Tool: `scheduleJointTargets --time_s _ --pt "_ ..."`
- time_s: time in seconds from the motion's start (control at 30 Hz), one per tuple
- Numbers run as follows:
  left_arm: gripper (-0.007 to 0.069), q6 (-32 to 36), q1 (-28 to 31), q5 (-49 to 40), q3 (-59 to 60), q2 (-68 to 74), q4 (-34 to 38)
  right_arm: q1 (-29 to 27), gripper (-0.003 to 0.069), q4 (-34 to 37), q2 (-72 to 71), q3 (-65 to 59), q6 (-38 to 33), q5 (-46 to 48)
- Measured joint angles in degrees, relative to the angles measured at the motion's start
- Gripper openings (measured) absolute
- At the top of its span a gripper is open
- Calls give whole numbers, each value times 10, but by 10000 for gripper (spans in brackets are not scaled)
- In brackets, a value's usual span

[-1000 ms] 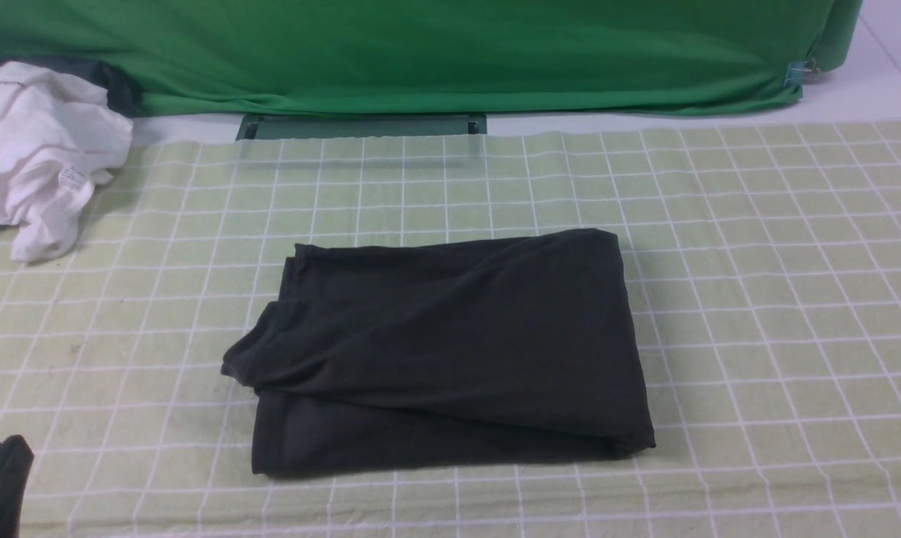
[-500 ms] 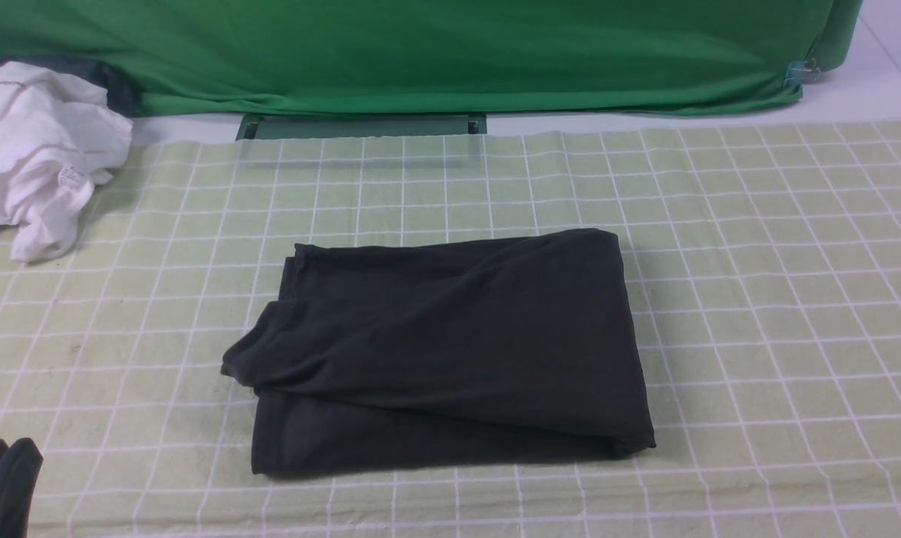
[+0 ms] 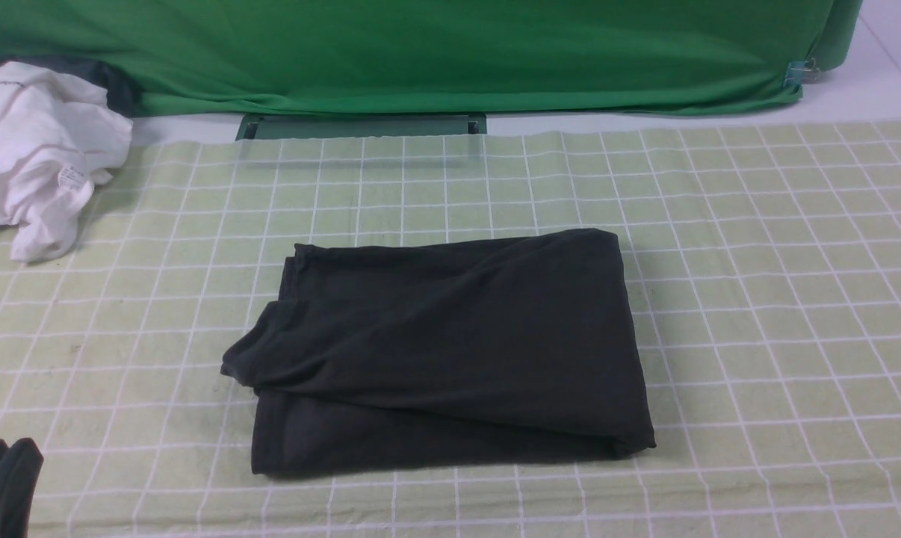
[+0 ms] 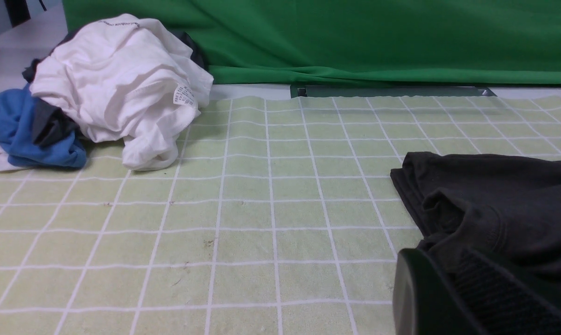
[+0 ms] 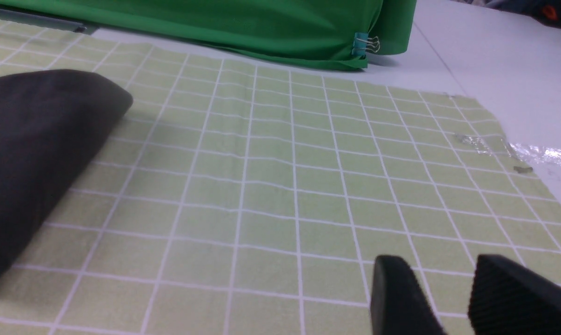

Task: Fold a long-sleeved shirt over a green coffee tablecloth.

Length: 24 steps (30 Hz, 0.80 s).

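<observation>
I have the long-sleeved shirt [image 3: 443, 351] lying folded into a thick rectangle near the middle of the green coffee tablecloth [image 3: 757, 261], its long axis running left to right across my front view. To me the folding looks essentially done, so any coming move would be a tidy-up or a retreat.

My left end effector [image 3: 2, 486] sits low at the near left corner of the front view, and the shirt lies forward and to its right. In the left wrist view only one finger [image 4: 429, 298] shows clearly, just beside the shirt's bunched left edge, so I cannot tell whether that end effector is apart or together. It holds no cloth that I can see.

My right end effector [image 5: 452, 298] is out of the front view. Its wrist camera shows two ribbed fingers standing apart over bare tablecloth, with nothing between them. The shirt's right end lies well off toward the left arm's side of it.

The left arm looks nearer to the shirt. The lumpy left edge, where layers overhang, is the part I would correct if anything.

A crumpled white garment [image 3: 36, 149] with a blue cloth [image 4: 24, 135] beside it sits at the far left, well apart from the shirt. The deep green backdrop [image 3: 420, 52] hangs behind, held by a binder clip [image 5: 364, 43] at its right end. Nothing stands between either end effector and the shirt
</observation>
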<state>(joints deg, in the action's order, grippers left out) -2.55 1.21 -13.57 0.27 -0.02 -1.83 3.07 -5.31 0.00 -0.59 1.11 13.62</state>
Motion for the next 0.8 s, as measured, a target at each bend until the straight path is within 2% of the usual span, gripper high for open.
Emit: scheduleJointTargets --time_s 0.8 --pt "141 1 0 0 0 0 0 0 241 0 0 0 0 0"
